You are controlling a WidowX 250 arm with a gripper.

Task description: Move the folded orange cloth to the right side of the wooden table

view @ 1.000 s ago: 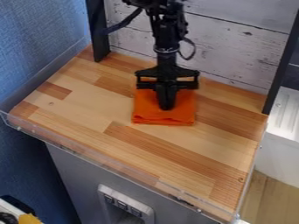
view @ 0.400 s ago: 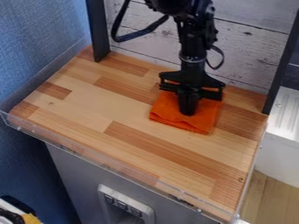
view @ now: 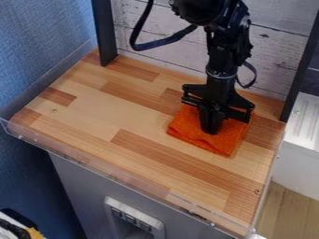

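Seen at a slant from above, with the middle of the wooden counter (view: pixel 134 119) as the dial's centre and 12 o'clock toward the white plank backing (view: pixel 274 42). At about 3 o'clock on the counter, an orange cloth (view: pixel 219 144), lying low on the wood with creases in its surface and one corner toward 4 o'clock. Directly over and against the cloth, a black gripper (view: pixel 211 130), pointing down from the black arm (view: pixel 221 58), itself entering from 1 o'clock. Cannot tell how far open the gripper is, nor whether any of the cloth is pinched in it.

Progress, as judged from present positions: contact with the cloth apparently made; cloth at counter level, not lifted clear. Gripper not yet clear of the cloth. Cannot judge how much handling is left, nor whether the present spot or lay of the cloth is final.

Count: one cloth, one gripper, one arm, one counter, one plank backing. Two dark uprights, one at 11 o'clock (view: pixel 104 32) and one at 2 o'clock (view: pixel 302 65). One clear rim (view: pixel 112 172), running along the near edge from 9 o'clock to 5 o'clock.
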